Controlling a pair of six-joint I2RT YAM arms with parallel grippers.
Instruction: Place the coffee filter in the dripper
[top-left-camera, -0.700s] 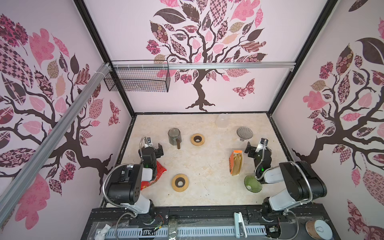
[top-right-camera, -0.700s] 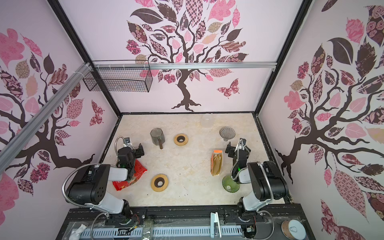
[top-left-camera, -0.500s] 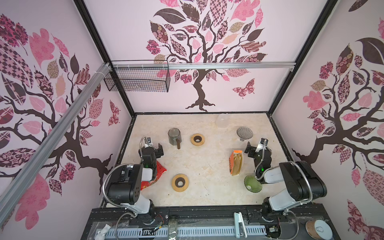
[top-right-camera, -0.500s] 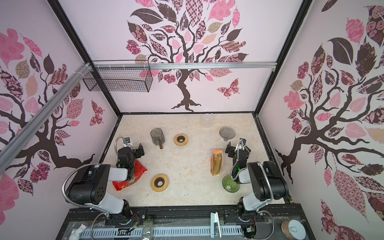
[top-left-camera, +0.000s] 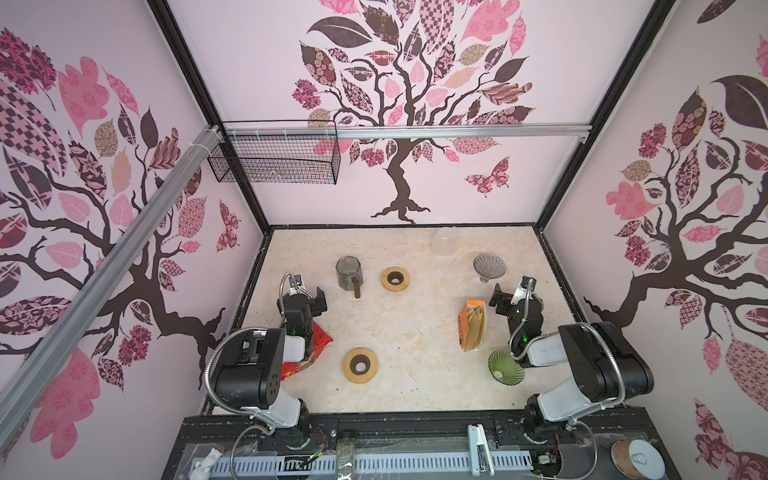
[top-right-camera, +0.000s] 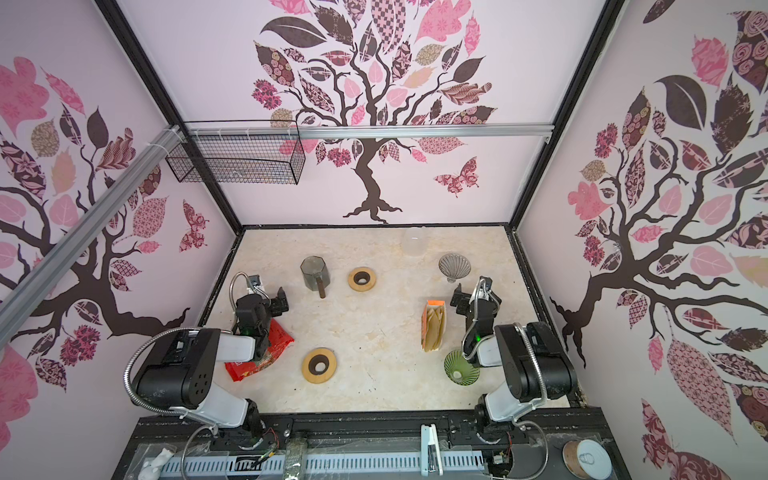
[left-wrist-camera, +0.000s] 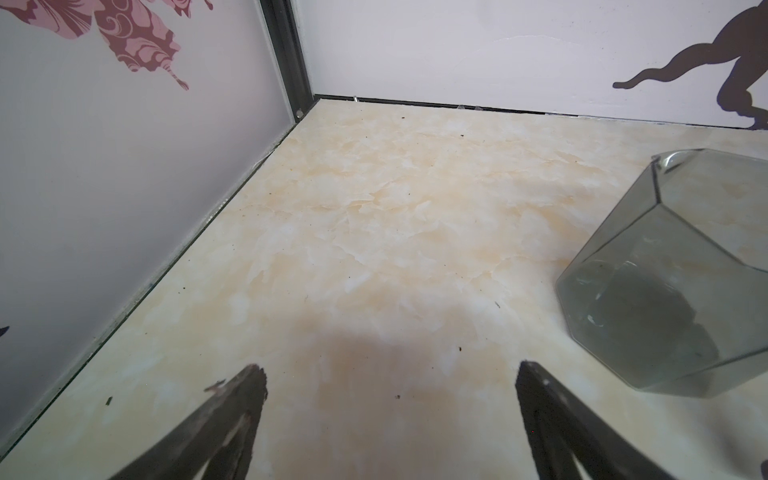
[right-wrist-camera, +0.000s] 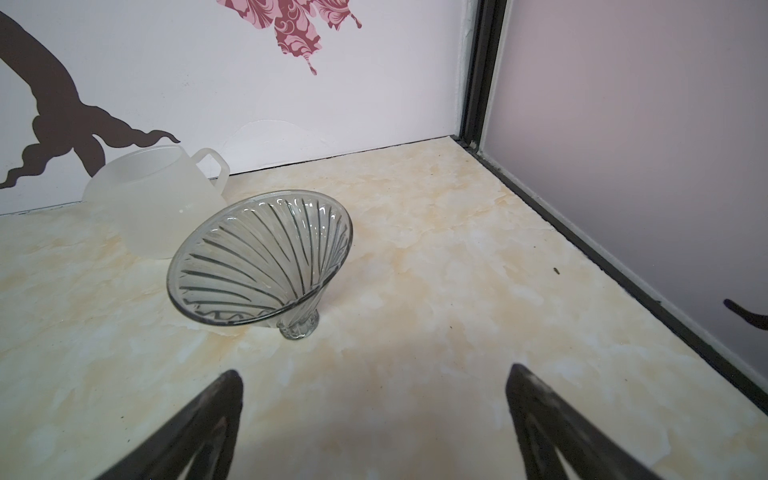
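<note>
Two black-and-white robot arms (top-left-camera: 257, 365) flank the cream marble-look tabletop (top-left-camera: 415, 340) and hold nothing, so the task looks to be at its very start. The left gripper (left-wrist-camera: 390, 374) and the right gripper (right-wrist-camera: 374, 374) both show jaws spread wide and empty.

The orange packet of tan paper coffee filters (top-left-camera: 471, 326) lies flat at right-centre in both top views, just left of the right gripper. Its long axis runs top to bottom of the frame, orange end uppermost.

The next move probably calls for pinching out one filter.

The ribbed clear-grey glass dripper (right-wrist-camera: 257, 262) stands upright at upper right. A ribbed green glass dripper (top-left-camera: 505, 368) sits at lower right.
</note>
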